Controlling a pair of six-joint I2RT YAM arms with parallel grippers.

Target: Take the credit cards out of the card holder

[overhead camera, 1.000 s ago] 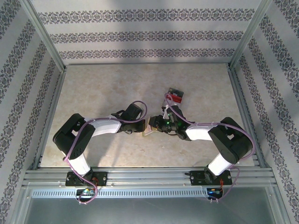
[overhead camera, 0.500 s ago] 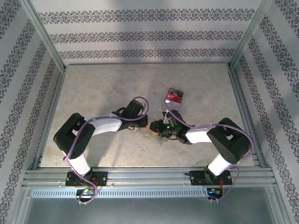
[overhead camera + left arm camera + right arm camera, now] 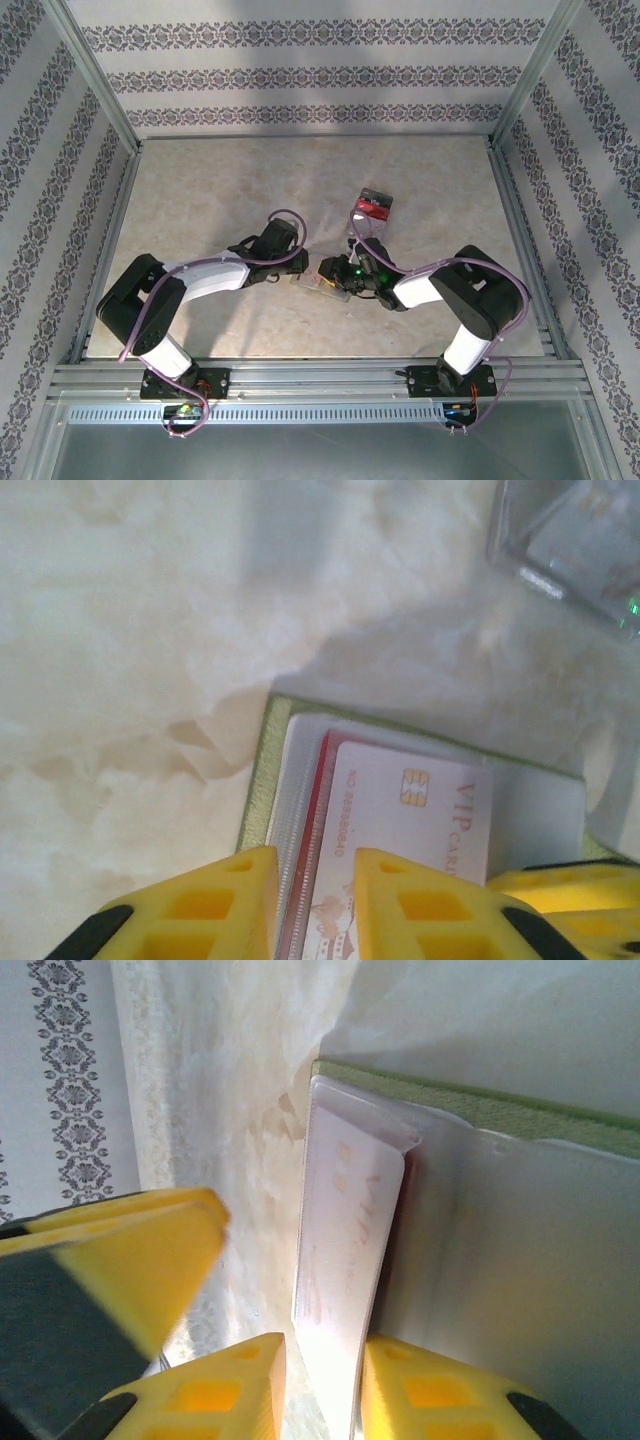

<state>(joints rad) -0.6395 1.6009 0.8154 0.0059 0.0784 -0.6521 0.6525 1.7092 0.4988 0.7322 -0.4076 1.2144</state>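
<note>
Now that your left gripper [image 3: 315, 865] has eased to a narrow gap astride the white card [image 3: 410, 810], you cannot tell whether it grips. The card holder [image 3: 322, 285] lies on the table [image 3: 200, 200], its other side by the partly open right gripper [image 3: 325, 1355]; the card is not yet out.

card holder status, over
Left end effector open, straddling card edges. Right end effector partly open at card holder. White card and red card in pocket; other red card in clear case. Nothing in the way.
</note>
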